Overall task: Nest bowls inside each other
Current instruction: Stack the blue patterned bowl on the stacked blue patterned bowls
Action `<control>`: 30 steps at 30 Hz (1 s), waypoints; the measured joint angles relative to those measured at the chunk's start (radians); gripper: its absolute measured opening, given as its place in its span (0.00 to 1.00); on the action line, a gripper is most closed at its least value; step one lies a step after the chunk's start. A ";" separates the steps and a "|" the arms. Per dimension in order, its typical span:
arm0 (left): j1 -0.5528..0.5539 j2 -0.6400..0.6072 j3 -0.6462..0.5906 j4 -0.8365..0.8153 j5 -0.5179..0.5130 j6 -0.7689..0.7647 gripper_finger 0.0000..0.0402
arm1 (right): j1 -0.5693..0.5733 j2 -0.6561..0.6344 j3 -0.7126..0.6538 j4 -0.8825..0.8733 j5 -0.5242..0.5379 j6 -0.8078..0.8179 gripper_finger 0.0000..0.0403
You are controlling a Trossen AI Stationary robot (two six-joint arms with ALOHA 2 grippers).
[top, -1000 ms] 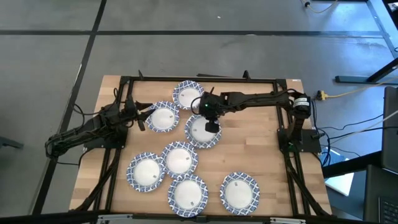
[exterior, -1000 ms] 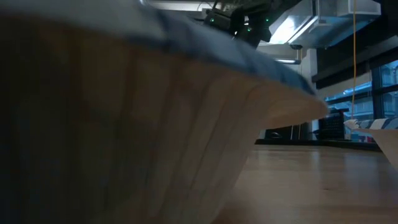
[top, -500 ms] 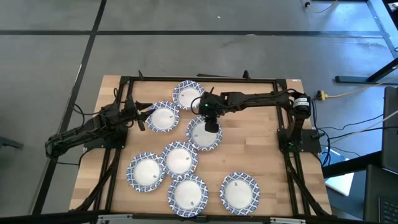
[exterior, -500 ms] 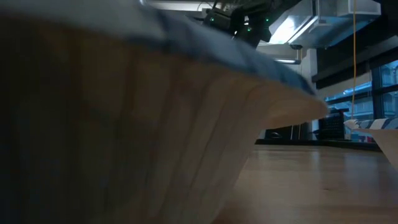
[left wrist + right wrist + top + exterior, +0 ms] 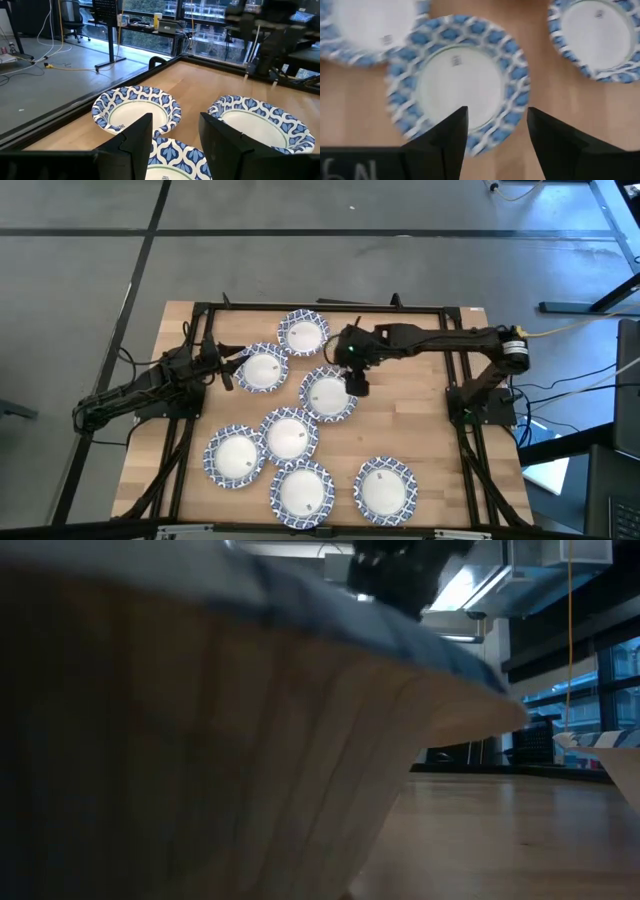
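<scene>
Seven blue-rimmed white bowls or stacks of bowls stand on the wooden table: (image 5: pixel 303 332), (image 5: pixel 262 368), (image 5: pixel 328 393), (image 5: pixel 289 435), (image 5: pixel 235 457), (image 5: pixel 301 492), (image 5: pixel 385 487). My right gripper (image 5: pixel 353 384) is open and points down over the right rim of the middle bowl (image 5: pixel 460 82), touching nothing. My left gripper (image 5: pixel 228 371) is also open, level at the left rim of the far-left bowl (image 5: pixel 175 157). Its fingers (image 5: pixel 135 137) stand over that rim; I cannot tell whether they touch it. In the low view one bowl's side (image 5: pixel 200 740) fills the picture.
A dark frame (image 5: pixel 330 307) runs along the table's far edge and down both sides by the arm bases. Bare wood (image 5: pixel 420 420) lies to the right of the middle bowl. The room's floor, desks and cables show beyond the table.
My right gripper has opened over the middle bowl and shifted a little toward the table's right edge, its arm swinging out to the right. The bowl stays in place on the table.
</scene>
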 joint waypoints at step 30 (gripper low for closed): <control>0.000 0.000 0.000 0.000 0.005 0.002 0.38 | 0.609 -0.075 -0.292 -0.016 -0.084 0.522 0.51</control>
